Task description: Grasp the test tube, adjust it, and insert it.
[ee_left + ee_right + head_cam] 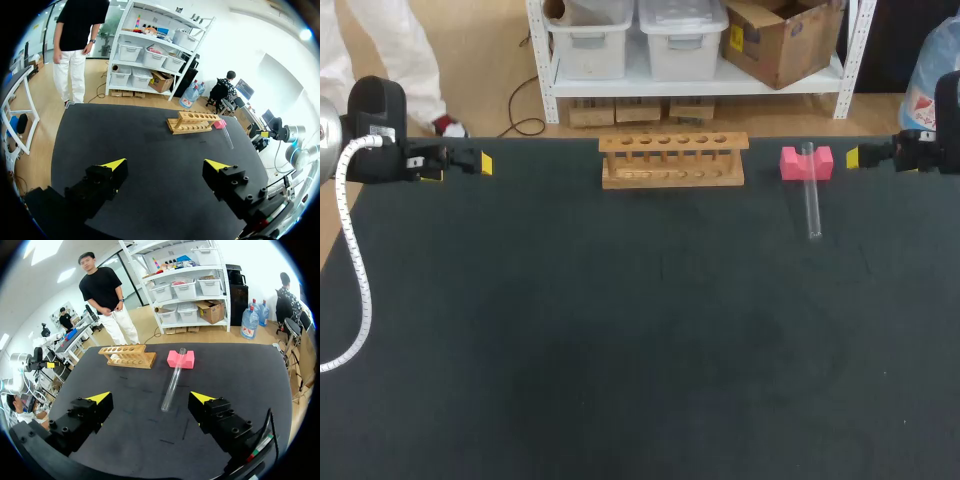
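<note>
Left wrist view has my left gripper (165, 165) with its fingers spread wide, sitting over the far left edge of the black table (620, 350). Moving right, the wooden rack (673, 160) stands upright at the far middle. Just right of it there's a pink block (806, 162), and the test tube (811, 195) lies with its far end propped in the block's notch and its near end down on the table. My right gripper (150, 397) is over the far right edge, also wide open, well apart from the tube.
</note>
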Controlling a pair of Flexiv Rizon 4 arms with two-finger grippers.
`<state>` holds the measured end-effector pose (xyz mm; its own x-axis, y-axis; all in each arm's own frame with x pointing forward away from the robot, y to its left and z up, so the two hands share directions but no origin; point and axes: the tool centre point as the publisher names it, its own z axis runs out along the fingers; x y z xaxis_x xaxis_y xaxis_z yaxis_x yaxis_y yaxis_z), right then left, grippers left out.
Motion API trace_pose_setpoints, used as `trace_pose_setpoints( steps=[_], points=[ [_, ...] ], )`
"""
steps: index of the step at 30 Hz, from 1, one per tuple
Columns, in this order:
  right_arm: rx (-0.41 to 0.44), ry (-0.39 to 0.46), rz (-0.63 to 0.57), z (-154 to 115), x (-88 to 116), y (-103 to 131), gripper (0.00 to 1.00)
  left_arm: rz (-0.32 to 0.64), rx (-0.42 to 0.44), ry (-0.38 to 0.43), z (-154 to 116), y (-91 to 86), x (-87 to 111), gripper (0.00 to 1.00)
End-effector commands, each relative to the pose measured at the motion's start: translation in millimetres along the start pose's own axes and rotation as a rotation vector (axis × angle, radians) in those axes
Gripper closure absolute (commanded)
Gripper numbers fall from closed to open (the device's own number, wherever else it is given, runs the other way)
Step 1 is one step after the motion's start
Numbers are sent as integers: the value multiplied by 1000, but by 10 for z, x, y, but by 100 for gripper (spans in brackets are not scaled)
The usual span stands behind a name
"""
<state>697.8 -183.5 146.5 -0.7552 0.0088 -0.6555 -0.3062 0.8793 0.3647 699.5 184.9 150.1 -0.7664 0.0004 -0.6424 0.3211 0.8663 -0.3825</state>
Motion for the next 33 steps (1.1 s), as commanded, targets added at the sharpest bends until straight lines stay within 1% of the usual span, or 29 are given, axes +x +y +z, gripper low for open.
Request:
trace_pose_setpoints(
  steps=[1,12,15,17,21,23,25,28,29,33],
  points=[
    [7,1,0,-10,0,14,0,-1,-4,4,0,-6,-9,0],
    [7,1,0,-10,0,14,0,-1,-3,4,5,1,-20,0],
    [7,1,0,-10,0,14,0,27,32,4,1,18,-42,0],
    [7,1,0,-10,0,14,0,49,91,9,-14,44,-71,0],
    [7,1,0,-10,0,14,0,163,139,-1,-7,113,-133,0],
    [7,1,0,-10,0,14,0,224,167,-25,-6,148,-181,0],
    [7,1,0,-10,0,14,0,299,212,-37,4,183,-235,0],
    [7,1,0,-10,0,14,0,383,293,-56,37,230,-326,0],
    [7,1,0,-10,0,14,0,411,316,-75,52,238,-356,0],
    [7,1,0,-10,0,14,0,515,451,-120,99,265,-451,0]
  ],
)
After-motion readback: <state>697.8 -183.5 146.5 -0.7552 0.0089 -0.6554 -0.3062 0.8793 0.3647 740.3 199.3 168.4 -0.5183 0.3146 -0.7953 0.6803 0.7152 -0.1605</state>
